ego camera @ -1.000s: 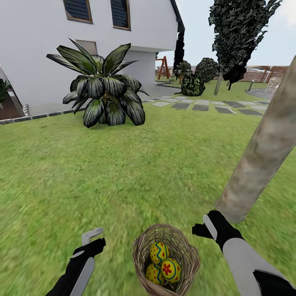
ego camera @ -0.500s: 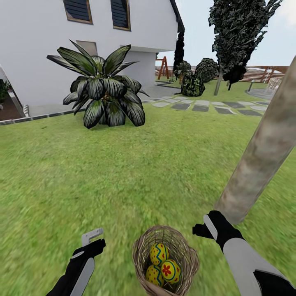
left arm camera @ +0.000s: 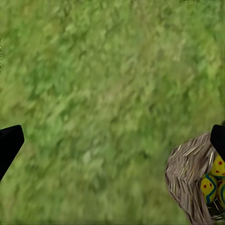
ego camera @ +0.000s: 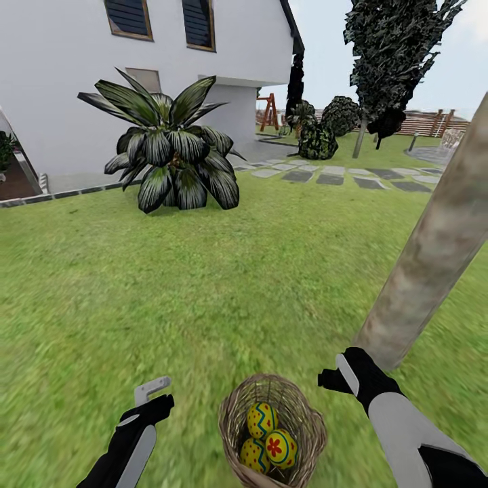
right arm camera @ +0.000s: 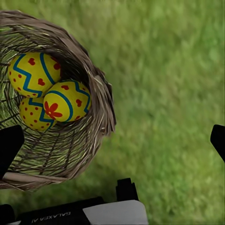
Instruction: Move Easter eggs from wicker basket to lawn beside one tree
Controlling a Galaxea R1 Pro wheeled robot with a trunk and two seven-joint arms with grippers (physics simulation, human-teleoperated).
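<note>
The wicker basket [ego camera: 298, 413] stands on the lawn [ego camera: 203, 291] at the bottom of the head view, between my two arms. Three Easter eggs lie in it: one [ego camera: 261, 418] on top, one with a red flower [ego camera: 281, 447], one [ego camera: 252, 453] lower. My left gripper [ego camera: 152, 392] hovers open over grass to the basket's left; its wrist view shows the basket [left arm camera: 187, 173] to one side. My right gripper [ego camera: 339, 374] is open just right of the basket, its camera looking down on the eggs [right arm camera: 65, 101] and the rim [right arm camera: 101, 93]. The tree trunk [ego camera: 434, 251] rises close behind my right arm.
A short palm [ego camera: 169, 149] grows by the white house [ego camera: 68, 81] at the far left. Grey stepping stones [ego camera: 332, 176] cross the grass behind it, with dark bushes [ego camera: 318, 139], a dark cypress-like tree [ego camera: 393, 54] and a brown fence [ego camera: 427, 122] beyond. Open grass lies all around the basket.
The whole head view has shifted very slightly, so the basket sits a touch lower in the picture. Both arms have moved slightly relative to the basket.
</note>
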